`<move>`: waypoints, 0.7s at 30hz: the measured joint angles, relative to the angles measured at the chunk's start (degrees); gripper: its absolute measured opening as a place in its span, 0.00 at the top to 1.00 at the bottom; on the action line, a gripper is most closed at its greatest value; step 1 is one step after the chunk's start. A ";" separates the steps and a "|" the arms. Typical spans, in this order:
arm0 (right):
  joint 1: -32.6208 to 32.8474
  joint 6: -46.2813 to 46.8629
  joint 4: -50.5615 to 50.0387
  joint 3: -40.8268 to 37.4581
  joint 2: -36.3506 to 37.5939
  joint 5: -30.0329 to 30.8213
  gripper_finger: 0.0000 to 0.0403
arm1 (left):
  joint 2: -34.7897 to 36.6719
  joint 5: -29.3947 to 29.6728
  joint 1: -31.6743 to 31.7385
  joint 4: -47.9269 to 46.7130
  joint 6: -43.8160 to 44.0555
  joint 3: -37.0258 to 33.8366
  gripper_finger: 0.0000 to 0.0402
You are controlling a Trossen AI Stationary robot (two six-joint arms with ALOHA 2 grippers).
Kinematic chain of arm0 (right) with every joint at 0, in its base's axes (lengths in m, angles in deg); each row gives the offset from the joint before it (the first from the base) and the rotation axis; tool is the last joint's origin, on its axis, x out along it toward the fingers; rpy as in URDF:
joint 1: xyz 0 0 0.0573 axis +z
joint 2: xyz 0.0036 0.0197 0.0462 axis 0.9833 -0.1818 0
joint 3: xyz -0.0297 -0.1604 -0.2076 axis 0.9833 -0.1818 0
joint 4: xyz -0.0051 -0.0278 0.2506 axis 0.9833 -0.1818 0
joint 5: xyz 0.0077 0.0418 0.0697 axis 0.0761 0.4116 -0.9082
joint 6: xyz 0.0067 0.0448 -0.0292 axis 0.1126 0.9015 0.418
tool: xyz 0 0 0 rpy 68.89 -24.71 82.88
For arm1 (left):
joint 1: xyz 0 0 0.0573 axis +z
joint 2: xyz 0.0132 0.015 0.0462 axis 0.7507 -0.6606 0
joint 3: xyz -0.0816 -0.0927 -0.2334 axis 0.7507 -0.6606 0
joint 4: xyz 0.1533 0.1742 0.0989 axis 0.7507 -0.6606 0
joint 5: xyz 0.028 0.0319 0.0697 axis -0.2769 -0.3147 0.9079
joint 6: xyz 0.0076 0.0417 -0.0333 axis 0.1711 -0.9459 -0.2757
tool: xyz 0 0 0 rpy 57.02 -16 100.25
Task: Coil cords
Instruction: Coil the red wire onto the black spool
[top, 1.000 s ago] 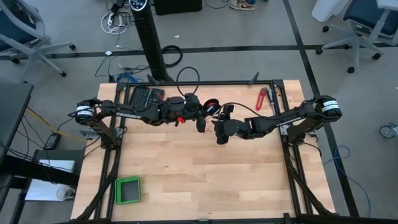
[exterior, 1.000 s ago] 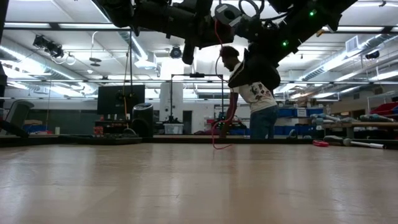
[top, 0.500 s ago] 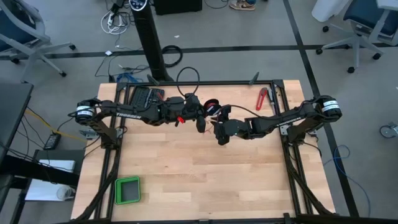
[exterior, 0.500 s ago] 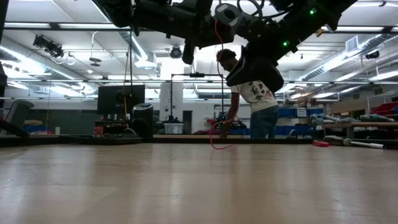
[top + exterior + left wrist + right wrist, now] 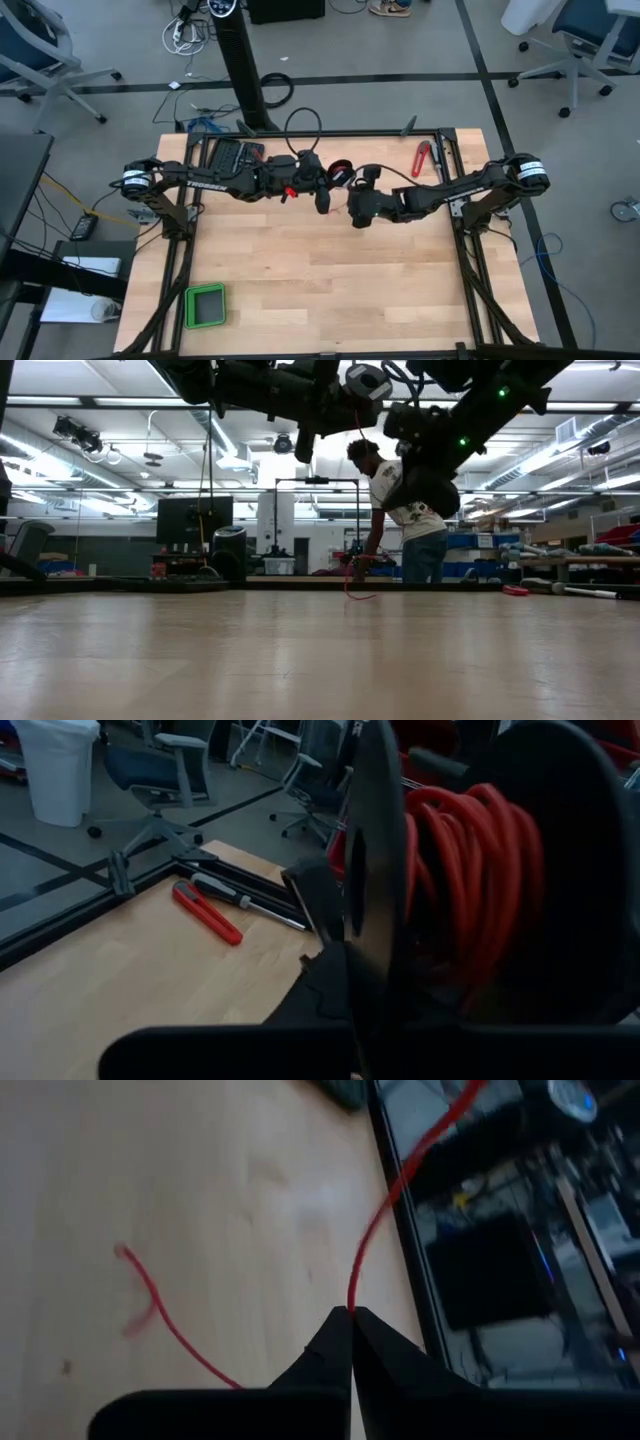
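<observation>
The thin red cord is partly wound on a black spool [image 5: 470, 870], which my left gripper [image 5: 322, 192] holds up over the table's far middle, shut on it. From the spool the cord [image 5: 350, 560] hangs down, and its loose end [image 5: 150, 1305] lies on the wooden table. My right gripper [image 5: 350, 1318], just right of the spool in the high view [image 5: 358, 205], slants down and is shut on the hanging cord. My left gripper has the spool by its thin black flange [image 5: 375, 890], which stands edge-on between the fingers. One finger [image 5: 312, 920] lies on the flange's outer face; the other is hidden behind it. The spool is lifted clear of the table. My right gripper pinches a single strand of the cord [image 5: 352, 1295] between its two fingertips, slanting down from the table's right. Above the fingers the cord runs up toward the spool. Below them it trails slack onto the table.
A red-handled tool [image 5: 421, 158] lies at the table's far right, a green tray [image 5: 205, 305] at the near left. A black device [image 5: 232, 155] sits at the far left. A person [image 5: 405, 510] stands beyond the far edge.
My right gripper has shut on the hanging cord and tipped a little further down, staying beside the spool. My left gripper and the spool have kept still.
</observation>
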 joint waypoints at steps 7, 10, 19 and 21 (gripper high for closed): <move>-0.06 7.71 -8.50 0.00 1.77 2.53 1.00 | 0.00 0.00 0.25 -3.43 -3.81 0.00 1.00; 0.02 11.77 -13.00 0.00 4.01 4.78 1.00 | 0.02 0.02 0.85 -7.45 -8.40 0.00 1.00; 0.02 20.81 -13.96 0.00 12.73 6.36 1.00 | 0.02 10.20 1.55 -18.36 -22.62 0.00 1.00; 0.02 22.08 -12.51 0.00 14.41 6.26 1.00 | 0.02 10.67 1.57 -19.71 -23.11 0.00 1.00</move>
